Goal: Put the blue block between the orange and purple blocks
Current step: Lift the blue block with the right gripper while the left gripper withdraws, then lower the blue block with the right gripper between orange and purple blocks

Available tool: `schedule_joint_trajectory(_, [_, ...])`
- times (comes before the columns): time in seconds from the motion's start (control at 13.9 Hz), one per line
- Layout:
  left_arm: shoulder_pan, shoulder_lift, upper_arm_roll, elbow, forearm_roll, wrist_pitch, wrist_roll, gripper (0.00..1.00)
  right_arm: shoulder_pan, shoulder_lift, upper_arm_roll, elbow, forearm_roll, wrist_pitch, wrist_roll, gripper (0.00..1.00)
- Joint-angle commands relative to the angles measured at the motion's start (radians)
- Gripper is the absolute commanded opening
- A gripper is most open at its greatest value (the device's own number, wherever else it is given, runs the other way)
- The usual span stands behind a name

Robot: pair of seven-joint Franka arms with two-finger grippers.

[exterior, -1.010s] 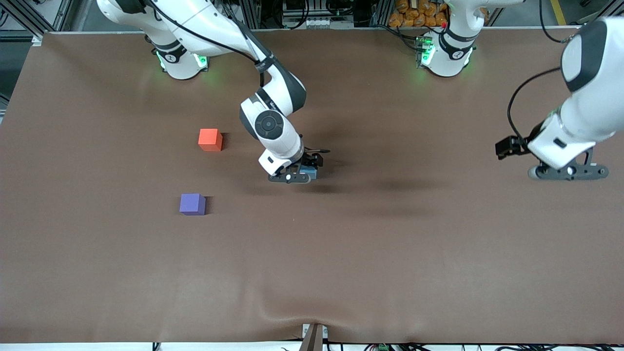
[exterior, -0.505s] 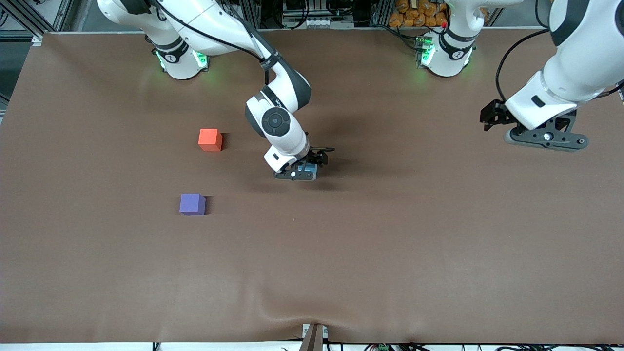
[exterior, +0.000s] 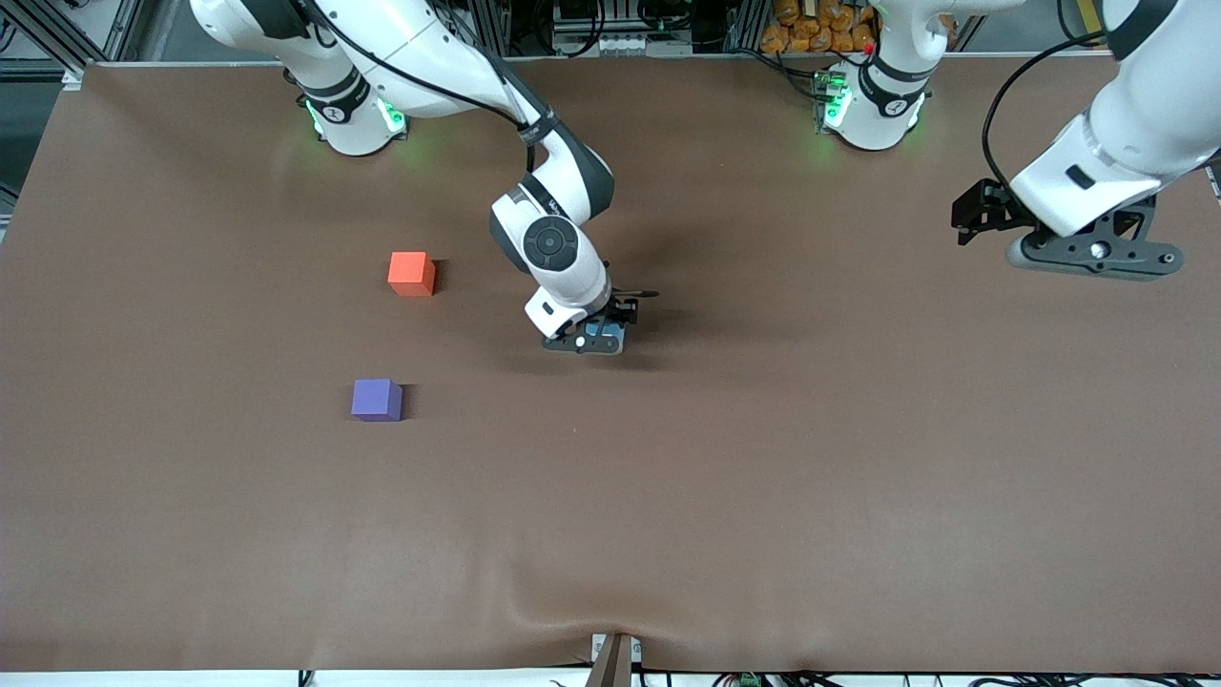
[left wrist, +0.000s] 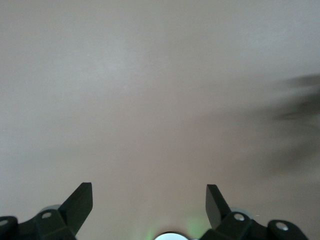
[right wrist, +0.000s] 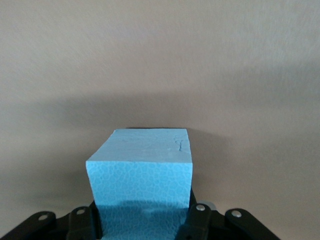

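A brown matte cloth covers the table [exterior: 725,496], smooth over most of its spread and puckered into a shallow ridge at the edge nearest the front camera, where a small bracket [exterior: 614,658] stands at the middle. Along the edge by the arms' bases runs a frame of metal rails, with cables and a cluster of orange objects [exterior: 818,27] (too small to identify) on the floor past it. Both bases glow green at their collars.

The right gripper [exterior: 591,342] is low at the middle of the table, clamped on the blue block [exterior: 601,331]; in the right wrist view the sky-blue cube [right wrist: 142,172] sits squarely between the two fingers [right wrist: 196,220], its pebbled foam face lit and a soft shadow on the cloth under it. Whether it rests on the cloth or hangs just above cannot be told.

The orange block [exterior: 411,273] and the purple block [exterior: 376,399] lie toward the right arm's end of the table, well apart from the blue one, the purple nearer the front camera than the orange, with bare cloth between them.

The left gripper [exterior: 1095,256] hangs over the left arm's end of the table, its fingers [left wrist: 80,202] spread apart with only blank cloth under them.
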Motion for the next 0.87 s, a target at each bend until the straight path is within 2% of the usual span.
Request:
schedule_joint_trajectory(0.0, [0.015,-0.002,0.011,0.062,-0.04,-0.072,-0.01,1.0,-0.056,-0.103,-0.003,0.009,0.003,-0.164,0.002,0.0])
schedule_joint_trajectory(0.14, [0.024,0.0,0.025,0.059,-0.035,-0.088,0.002,1.0,-0.146,-0.221,-0.006,-0.001,-0.003,-0.384,-0.031,0.0])
schedule_joint_trajectory(0.22, [0.013,-0.002,0.066,0.062,-0.032,-0.088,0.008,1.0,-0.208,-0.272,-0.005,-0.025,-0.003,-0.445,-0.071,0.0])
schedule_joint_trajectory(0.29, [0.001,-0.005,0.093,0.062,-0.036,-0.092,0.016,1.0,-0.261,-0.327,-0.003,-0.092,-0.002,-0.451,-0.157,0.0])
schedule_joint_trajectory(0.51, [-0.003,-0.012,0.114,0.069,-0.038,-0.137,0.059,1.0,-0.39,-0.458,-0.005,-0.337,0.001,-0.37,-0.402,0.0])
schedule_joint_trajectory(0.65, [0.004,-0.012,0.111,0.079,-0.04,-0.138,0.057,1.0,-0.458,-0.455,-0.008,-0.436,0.001,-0.264,-0.481,0.0])
schedule_joint_trajectory(0.79, [0.007,-0.012,0.115,0.084,-0.04,-0.14,0.056,1.0,-0.498,-0.432,-0.006,-0.464,0.001,-0.212,-0.55,0.0])
